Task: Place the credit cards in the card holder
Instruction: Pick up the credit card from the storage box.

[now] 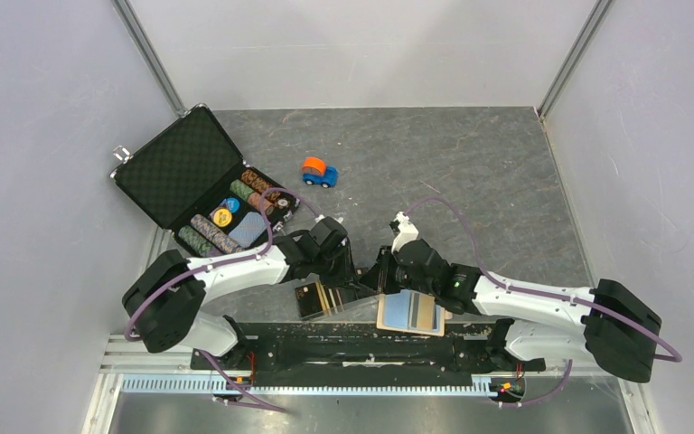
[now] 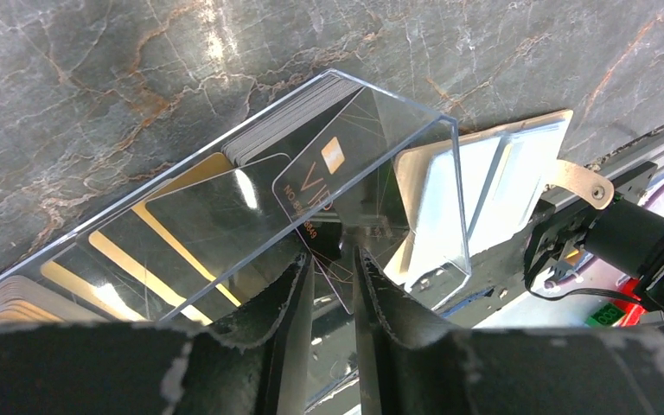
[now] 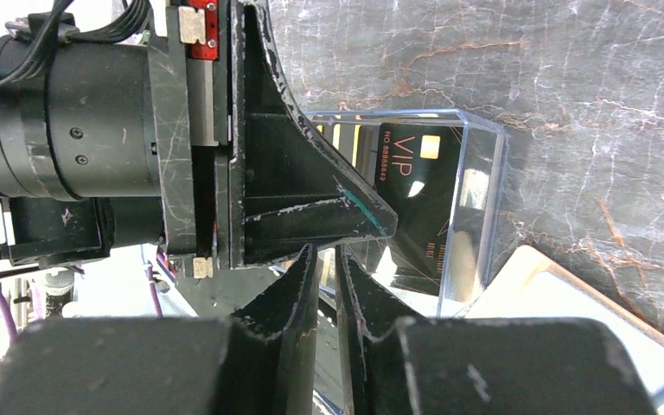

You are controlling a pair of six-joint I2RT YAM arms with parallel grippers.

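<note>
black VIP card [image 2: 328,186] tilted in clear plastic box [image 2: 415,164], near edge | left gripper [image 2: 333,259] part open, at its corner | right gripper [image 3: 328,255] narrow at box wall, grip unclear | step: extracting card | next: lift clear, carry right, slot into open card holder [image 1: 384,324]

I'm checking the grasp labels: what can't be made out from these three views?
- The left gripper: whether it is about to pinch the black VIP card or the wall of the clear box; reflections muddle it, left wrist view.
- The right gripper: what sits between its fingertips; the left gripper's finger blocks it, right wrist view.
- The card holder: upper part hidden under the right gripper, top view; cut by the frame edge, right wrist view.
</note>
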